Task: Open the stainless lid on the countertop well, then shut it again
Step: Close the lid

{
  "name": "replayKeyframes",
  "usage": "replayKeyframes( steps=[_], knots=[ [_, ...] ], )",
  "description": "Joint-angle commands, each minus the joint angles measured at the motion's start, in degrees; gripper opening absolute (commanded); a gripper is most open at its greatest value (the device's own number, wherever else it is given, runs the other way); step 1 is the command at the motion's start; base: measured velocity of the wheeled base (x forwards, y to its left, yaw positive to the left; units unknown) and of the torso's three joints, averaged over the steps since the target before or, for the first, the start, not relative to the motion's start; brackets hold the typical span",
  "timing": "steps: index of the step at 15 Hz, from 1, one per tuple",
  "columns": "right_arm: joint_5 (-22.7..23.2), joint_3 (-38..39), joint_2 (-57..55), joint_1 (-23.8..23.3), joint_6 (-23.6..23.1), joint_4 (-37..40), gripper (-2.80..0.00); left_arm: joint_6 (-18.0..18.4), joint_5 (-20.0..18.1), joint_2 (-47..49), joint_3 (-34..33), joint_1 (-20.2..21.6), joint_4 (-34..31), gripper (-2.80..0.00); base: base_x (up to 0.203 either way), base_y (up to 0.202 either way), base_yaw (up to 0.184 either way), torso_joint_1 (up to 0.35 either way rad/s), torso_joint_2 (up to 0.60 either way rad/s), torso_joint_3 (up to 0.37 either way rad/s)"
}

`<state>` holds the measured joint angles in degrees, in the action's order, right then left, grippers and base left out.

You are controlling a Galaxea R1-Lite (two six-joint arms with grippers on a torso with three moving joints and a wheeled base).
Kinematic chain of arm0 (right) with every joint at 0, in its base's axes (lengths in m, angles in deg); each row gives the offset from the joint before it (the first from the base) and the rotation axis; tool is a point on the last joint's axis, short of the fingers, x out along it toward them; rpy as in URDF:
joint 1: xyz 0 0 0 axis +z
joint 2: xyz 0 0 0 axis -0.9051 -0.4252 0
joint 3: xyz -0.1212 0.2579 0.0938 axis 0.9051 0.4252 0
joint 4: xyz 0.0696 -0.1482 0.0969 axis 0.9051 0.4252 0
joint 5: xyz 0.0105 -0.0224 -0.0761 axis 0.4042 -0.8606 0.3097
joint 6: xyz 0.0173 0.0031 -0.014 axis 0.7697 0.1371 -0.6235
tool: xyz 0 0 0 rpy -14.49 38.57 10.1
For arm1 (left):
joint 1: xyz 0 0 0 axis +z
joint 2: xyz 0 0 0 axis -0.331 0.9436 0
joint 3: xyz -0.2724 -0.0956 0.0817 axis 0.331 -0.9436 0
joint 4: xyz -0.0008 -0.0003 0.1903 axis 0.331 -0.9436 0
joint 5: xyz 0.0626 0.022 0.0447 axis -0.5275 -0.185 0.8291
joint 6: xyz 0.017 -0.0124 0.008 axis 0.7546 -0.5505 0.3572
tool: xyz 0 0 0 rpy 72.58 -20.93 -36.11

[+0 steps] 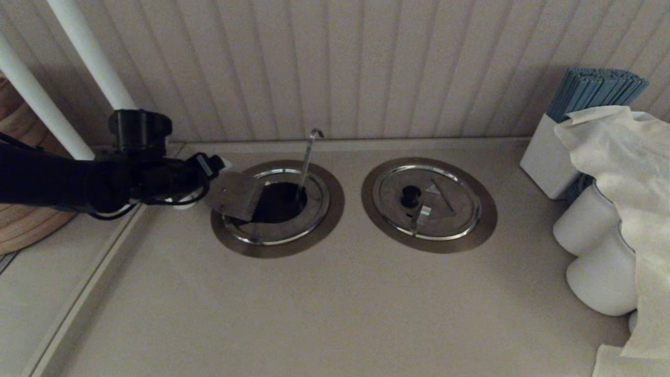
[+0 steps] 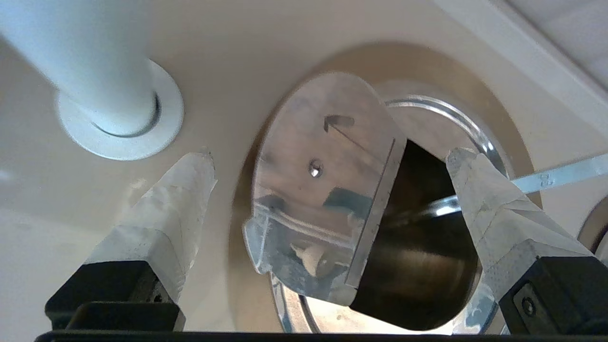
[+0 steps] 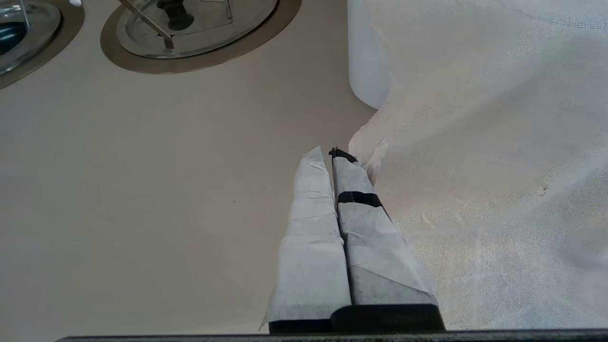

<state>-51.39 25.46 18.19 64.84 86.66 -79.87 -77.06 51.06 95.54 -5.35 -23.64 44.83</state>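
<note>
With the round, flat, folding stainless lid point(image 2: 323, 185) tilted up between its spread fingers point(image 2: 479, 190), untouched, the left end effector point(image 2: 327, 161) hangs above the dark, steel-ringed countertop well point(image 1: 277, 209). Advice: lower the flap gently, clear of the thin hooked rod point(image 1: 308, 159). Right end effector point(image 3: 327, 161) parked, pressed together, empty.
</note>
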Motion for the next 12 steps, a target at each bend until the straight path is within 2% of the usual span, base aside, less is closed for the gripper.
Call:
replayKeyframes(
  steps=[1,7,12],
  knots=[
    [0.0,0.0,-0.1,0.0,0.0,0.0,-2.80,-0.2,0.0,1.0,-0.2,-0.2,0.1,0.00,0.000,0.000,0.000,0.000,0.00,0.000],
    [0.0,0.0,-0.1,0.0,0.0,0.0,-2.80,0.1,0.2,3.5,-1.0,-2.4,0.4,0.00,0.000,0.000,0.000,0.000,0.00,0.000],
    [0.0,0.0,-0.1,0.0,0.0,0.0,-2.80,-0.3,0.0,0.4,-2.2,-4.1,0.5,0.00,0.000,0.000,0.000,0.000,0.00,0.000]
  ],
)
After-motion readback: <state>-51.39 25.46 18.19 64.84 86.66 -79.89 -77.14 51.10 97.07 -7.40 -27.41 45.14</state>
